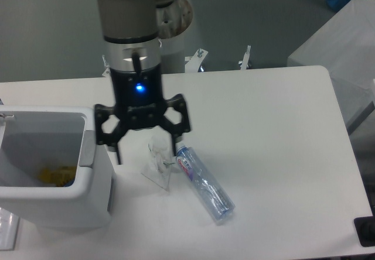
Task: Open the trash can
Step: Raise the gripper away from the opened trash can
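Note:
The trash can [64, 198] is a large white boxy bin at the table's left front. Its top shows as an open hole: I see the grey inside and some yellow scraps [55, 175] at the bottom. A grey tab [88, 149] sits on its right rim. My gripper [147, 156] hangs just right of the bin, pointing down, with its black fingers spread wide and nothing between them. Its left fingertip [119, 159] is well above the level of the bin's right wall, and does not touch it.
A clear plastic bottle [205, 185] with a blue and red label lies on its side right of the gripper. A crumpled clear plastic piece [158, 167] lies below the gripper. The table's [269, 131] edge runs along the right. A grey box [334, 43] stands at the back right.

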Motion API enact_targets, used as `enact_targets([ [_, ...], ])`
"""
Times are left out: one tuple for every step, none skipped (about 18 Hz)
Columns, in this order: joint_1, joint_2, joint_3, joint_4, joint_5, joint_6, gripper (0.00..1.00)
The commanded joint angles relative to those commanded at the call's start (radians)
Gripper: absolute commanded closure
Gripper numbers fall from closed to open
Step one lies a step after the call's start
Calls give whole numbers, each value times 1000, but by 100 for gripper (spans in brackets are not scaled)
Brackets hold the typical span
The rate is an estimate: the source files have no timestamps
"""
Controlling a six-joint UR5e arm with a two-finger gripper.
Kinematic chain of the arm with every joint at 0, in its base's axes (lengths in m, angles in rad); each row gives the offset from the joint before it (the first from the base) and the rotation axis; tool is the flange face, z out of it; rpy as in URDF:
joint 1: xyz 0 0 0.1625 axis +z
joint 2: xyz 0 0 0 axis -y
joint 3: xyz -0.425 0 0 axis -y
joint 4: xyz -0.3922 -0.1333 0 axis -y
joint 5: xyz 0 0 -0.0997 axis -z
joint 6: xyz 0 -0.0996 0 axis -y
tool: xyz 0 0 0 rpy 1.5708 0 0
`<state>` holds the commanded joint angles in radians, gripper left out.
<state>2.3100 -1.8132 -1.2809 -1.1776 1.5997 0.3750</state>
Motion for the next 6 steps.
enact_targets([
  [14,3,0,-32,15,77,0],
  [26,3,-2,-54,17,128,0],
  [38,3,-3,-68,17,157,0],
  [52,3,-3,-73,17,171,0],
  [66,5,-6,-76,19,176,0],
  [77,3,-8,-76,20,176,0],
])
